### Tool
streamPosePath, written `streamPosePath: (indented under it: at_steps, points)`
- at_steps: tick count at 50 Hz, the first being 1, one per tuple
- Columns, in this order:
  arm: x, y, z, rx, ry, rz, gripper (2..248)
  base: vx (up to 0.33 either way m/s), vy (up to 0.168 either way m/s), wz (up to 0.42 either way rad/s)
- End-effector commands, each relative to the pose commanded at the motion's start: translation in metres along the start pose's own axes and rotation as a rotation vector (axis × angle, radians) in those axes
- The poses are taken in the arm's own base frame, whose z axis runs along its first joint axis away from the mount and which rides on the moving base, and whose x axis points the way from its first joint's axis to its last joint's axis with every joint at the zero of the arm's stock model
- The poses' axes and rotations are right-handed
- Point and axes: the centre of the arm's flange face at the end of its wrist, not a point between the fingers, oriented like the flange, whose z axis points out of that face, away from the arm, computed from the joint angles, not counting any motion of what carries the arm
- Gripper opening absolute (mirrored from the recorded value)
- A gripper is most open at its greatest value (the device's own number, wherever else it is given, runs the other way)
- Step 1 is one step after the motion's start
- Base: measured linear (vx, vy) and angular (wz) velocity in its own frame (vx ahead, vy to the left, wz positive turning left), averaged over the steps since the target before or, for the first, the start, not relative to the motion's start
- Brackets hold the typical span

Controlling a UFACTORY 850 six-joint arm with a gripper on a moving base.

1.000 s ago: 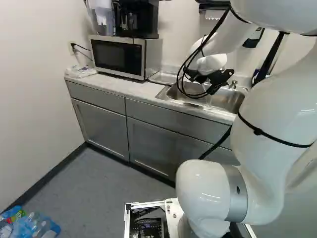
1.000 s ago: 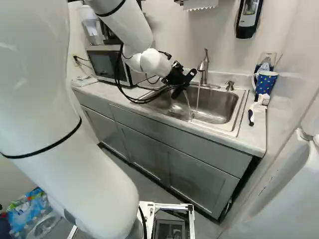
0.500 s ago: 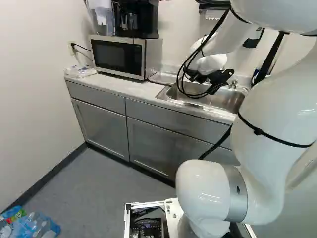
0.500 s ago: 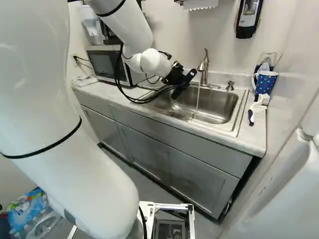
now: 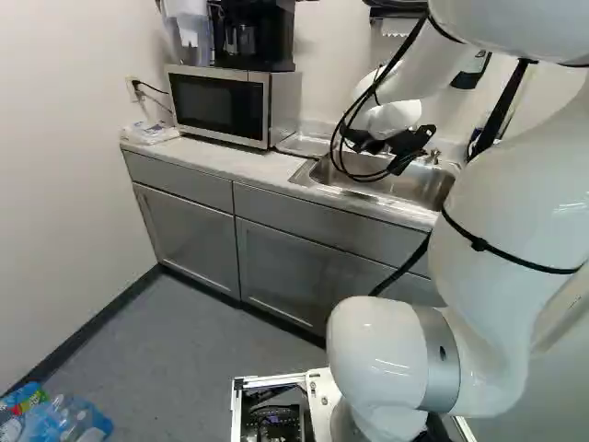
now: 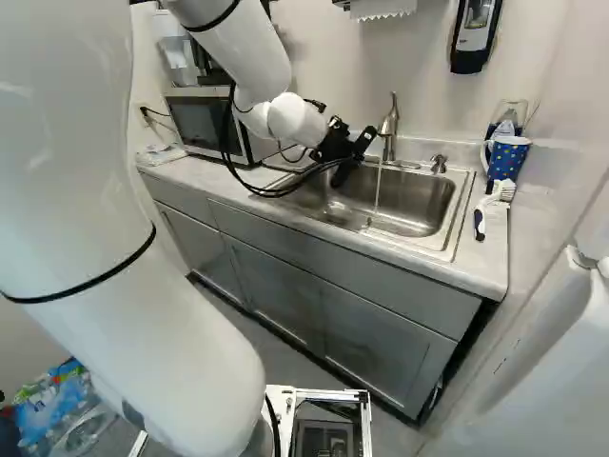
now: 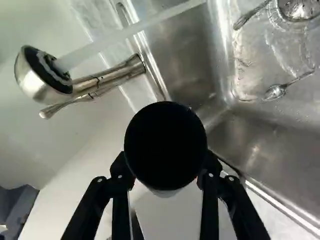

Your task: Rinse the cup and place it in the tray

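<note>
Wrist view shows the black cup (image 7: 165, 145) clamped between the two fingers of the claw (image 6: 335, 144).

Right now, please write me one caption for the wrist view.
Dark cup held in the gripper beside running water, a spoon lying in the sink.

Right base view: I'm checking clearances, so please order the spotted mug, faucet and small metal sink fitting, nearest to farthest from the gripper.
1. Faucet: close beside the gripper.
2. Small metal sink fitting: right of the faucet.
3. Spotted mug: farthest right.
</note>
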Motion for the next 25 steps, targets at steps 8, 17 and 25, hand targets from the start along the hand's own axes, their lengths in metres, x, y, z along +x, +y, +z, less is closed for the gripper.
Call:
streamPosePath:
  at_steps: [8,17,25]
  points:
    - [0.0,0.0,0.0,0.0,0.0,-0.083,126,0.0,0.0,0.0]
    - [0.0,0.0,0.0,0.0,0.0,-0.178,126,0.0,0.0,0.0]
    - [0.0,0.0,0.0,0.0,0.0,-0.262,126,0.0,0.0,0.0]
